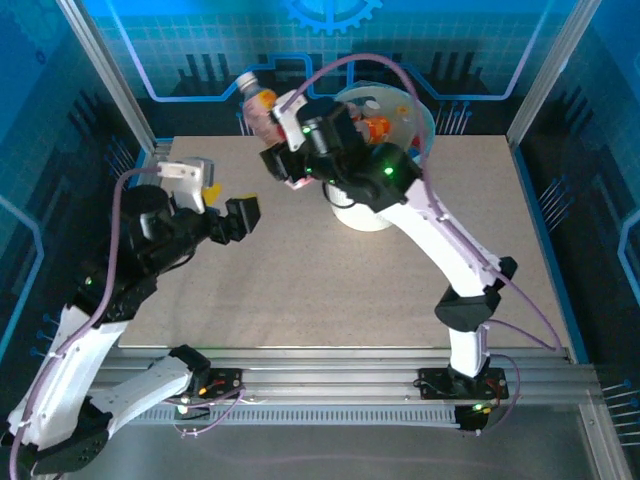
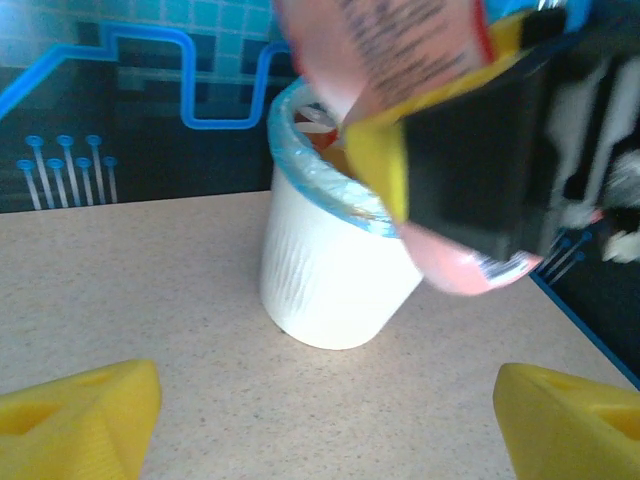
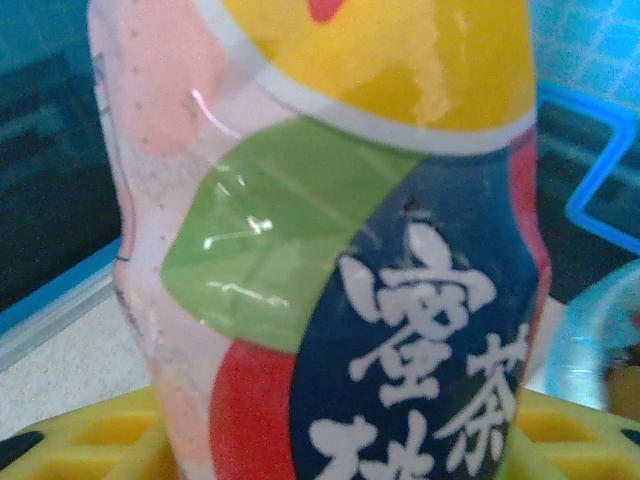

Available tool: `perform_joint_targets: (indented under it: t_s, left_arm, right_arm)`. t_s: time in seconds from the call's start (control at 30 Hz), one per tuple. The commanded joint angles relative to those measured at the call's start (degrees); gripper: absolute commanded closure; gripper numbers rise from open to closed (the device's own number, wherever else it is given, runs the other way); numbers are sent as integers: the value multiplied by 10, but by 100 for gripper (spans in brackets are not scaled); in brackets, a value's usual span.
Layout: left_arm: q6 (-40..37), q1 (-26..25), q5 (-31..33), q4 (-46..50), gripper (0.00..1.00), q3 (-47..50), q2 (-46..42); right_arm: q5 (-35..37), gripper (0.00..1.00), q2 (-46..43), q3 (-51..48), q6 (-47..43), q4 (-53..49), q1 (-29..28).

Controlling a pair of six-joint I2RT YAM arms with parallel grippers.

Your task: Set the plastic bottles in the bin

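Right gripper (image 1: 277, 142) clasped a pink bottle (image 1: 259, 106) near the bin (image 1: 430, 125), left gripper (image 1: 220, 197) hung wide apart, empty, over table (image 1: 330, 290).

A speckled beige table (image 1: 300, 300) stands inside blue circuit-patterned walls (image 1: 180, 40) and aluminium posts (image 1: 105, 70).

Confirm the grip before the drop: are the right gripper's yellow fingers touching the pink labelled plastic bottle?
Touching. The right wrist view shows the pink labelled plastic bottle wedged between the yellow fingers, its sides pressed against both.
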State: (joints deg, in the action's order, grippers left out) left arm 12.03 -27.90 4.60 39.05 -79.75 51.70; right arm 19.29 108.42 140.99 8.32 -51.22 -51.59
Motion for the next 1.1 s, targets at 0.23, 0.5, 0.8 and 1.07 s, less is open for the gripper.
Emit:
perform_joint_targets:
  t_s: [0.23,0.5,0.8,1.07]
  left_arm:
    - [32,-16,-121,-64,16,-84,131]
    - [9,-50,-123,-73,16,-156,235]
    - [-14,-52,-122,-75,15,-186,299]
    - [-27,-52,-115,-73,15,-181,309]
  right_arm:
    - [-26,45,-96,-70,-9,2,141]
    - [-111,45,-117,-204,0,105,288]
    - [-145,39,-44,-178,-78,75,307]
    - [-177,37,-6,-183,-149,94,324]
